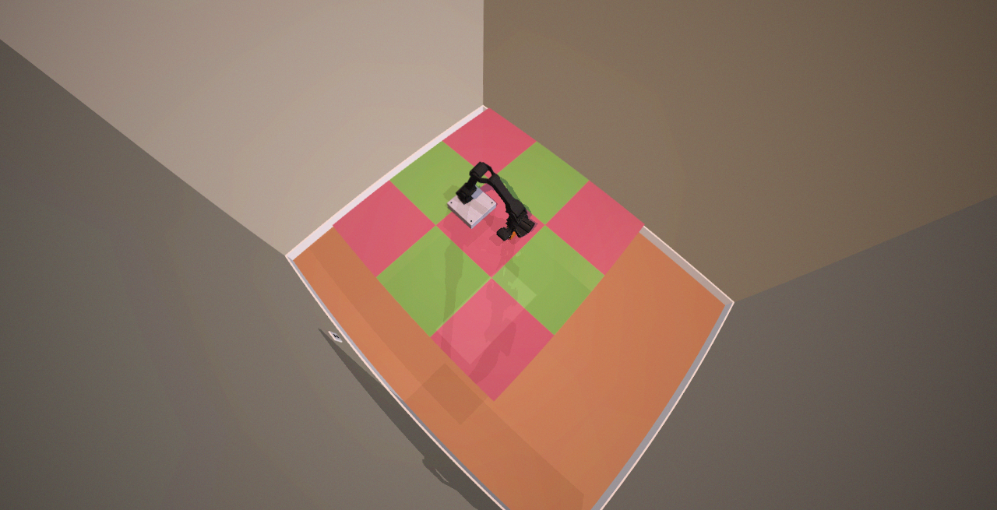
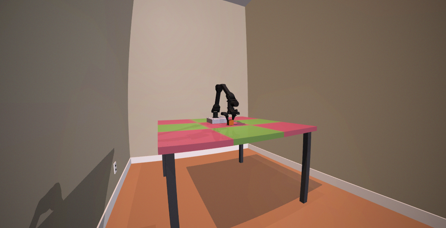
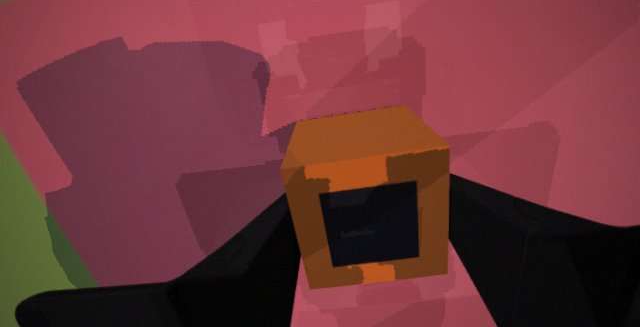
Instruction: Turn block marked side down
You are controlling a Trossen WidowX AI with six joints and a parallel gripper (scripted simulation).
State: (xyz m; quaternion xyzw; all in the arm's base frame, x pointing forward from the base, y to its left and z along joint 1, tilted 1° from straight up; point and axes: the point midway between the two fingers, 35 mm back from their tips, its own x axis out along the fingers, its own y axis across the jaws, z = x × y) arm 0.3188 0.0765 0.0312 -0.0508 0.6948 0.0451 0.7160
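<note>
The orange block (image 1: 512, 234) (image 2: 231, 122) (image 3: 370, 137) sits on the pink and green checkered table (image 1: 491, 339) (image 2: 258, 133) (image 3: 500, 67), in a pink square in front of the arm's base. Its marked side, a black square (image 3: 370, 224), faces up toward the wrist camera. My gripper (image 2: 230, 122) (image 3: 363, 190) points down and is shut on the block, with one black finger against each of two opposite sides. The block's underside is hidden. In the top view the gripper covers much of the block.
The arm's pale grey base plate (image 1: 473, 214) (image 2: 214, 120) stands on the table close beside the block. The black arm arches up from it and over to the block. The table's near edge (image 2: 193, 148) shows in the exterior view.
</note>
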